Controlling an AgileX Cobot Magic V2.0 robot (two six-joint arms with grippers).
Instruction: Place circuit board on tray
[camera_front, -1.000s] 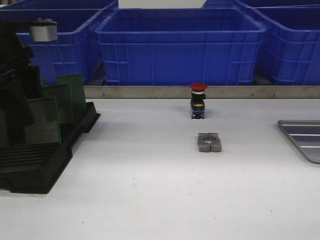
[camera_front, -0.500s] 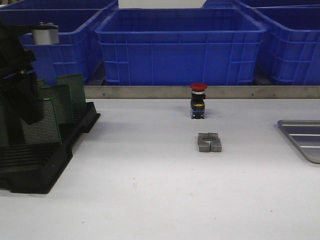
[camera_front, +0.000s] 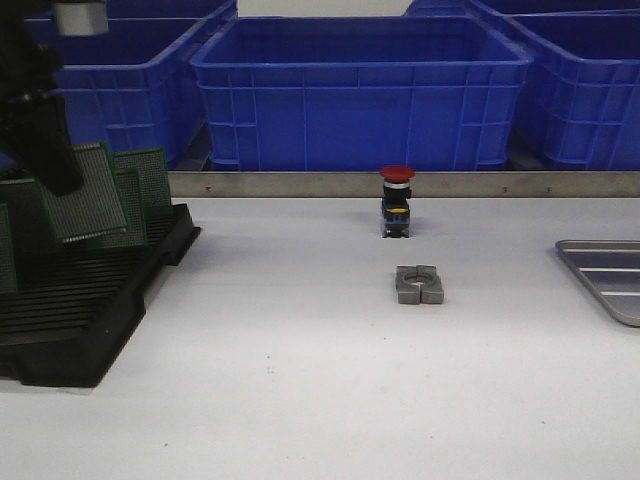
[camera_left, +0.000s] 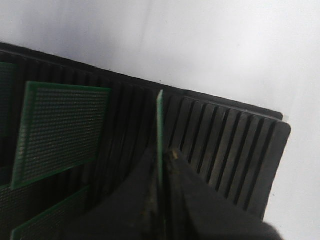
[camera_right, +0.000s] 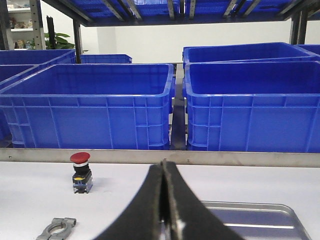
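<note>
Circuit board (camera_front: 85, 195) pinched edge-on in left gripper (camera_left: 162, 165), looks clear of the rack (camera_front: 90, 300); right gripper (camera_right: 164, 200) pressed together, tray (camera_front: 610, 275) bare, transfer pending.

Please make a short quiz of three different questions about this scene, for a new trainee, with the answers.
1. True or false: the left pincer is shut on a green perforated circuit board.
2. What stands nearer the blue plastic bins: A) the red-capped push button, B) the grey metal clamp ring?
3. Fill in: the shallow silver-grey metal tray lies at the table's ____ edge in the front view.

Key: 1 true; 2 A; 3 right.
</note>
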